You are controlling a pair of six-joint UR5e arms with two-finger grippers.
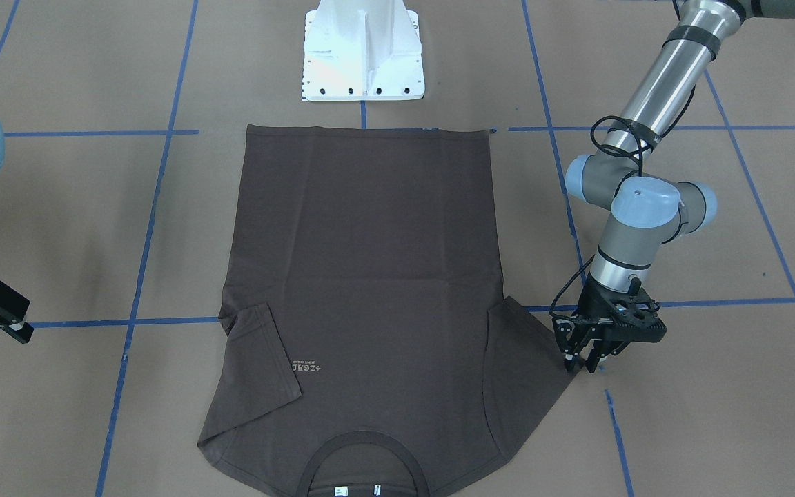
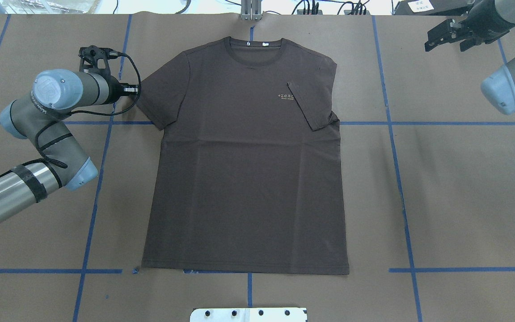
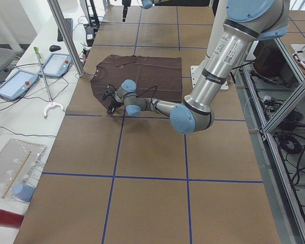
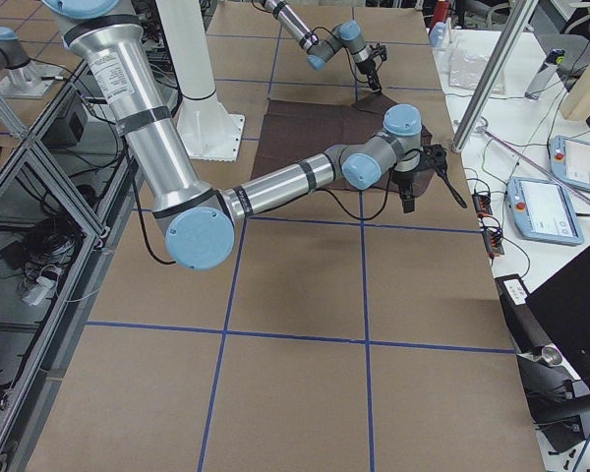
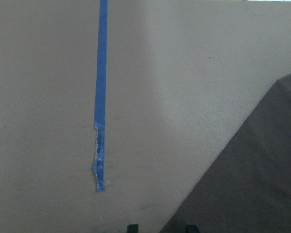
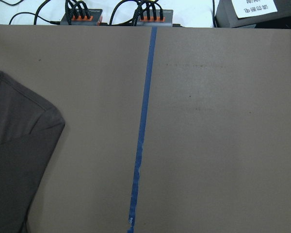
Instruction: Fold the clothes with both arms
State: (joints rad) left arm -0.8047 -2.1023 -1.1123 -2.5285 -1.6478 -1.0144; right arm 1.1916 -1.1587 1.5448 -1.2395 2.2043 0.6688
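One white metal base [image 1: 363, 52] past shirt hem, front view. Brown paper table [image 1: 715, 428], blue tape lines [image 1: 142, 262]. Dark brown T-shirt [image 1: 363, 262] flat, smooth, mid-table. At sleeve tip: left gripper [image 1: 585, 360], jaws apart.
Overhead: other sleeve [image 2: 311, 107] folded onto chest by pale letters [image 2: 286, 96]. Off shirt, far corner: right gripper [image 2: 444, 39], jaws apart.
Left wrist: cloth edge runs between fingertips [image 5: 132, 227].

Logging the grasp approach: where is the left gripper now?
Front-facing view, right side: the left gripper sits at the outer corner of the unfolded T-shirt sleeve, beside blue tape.
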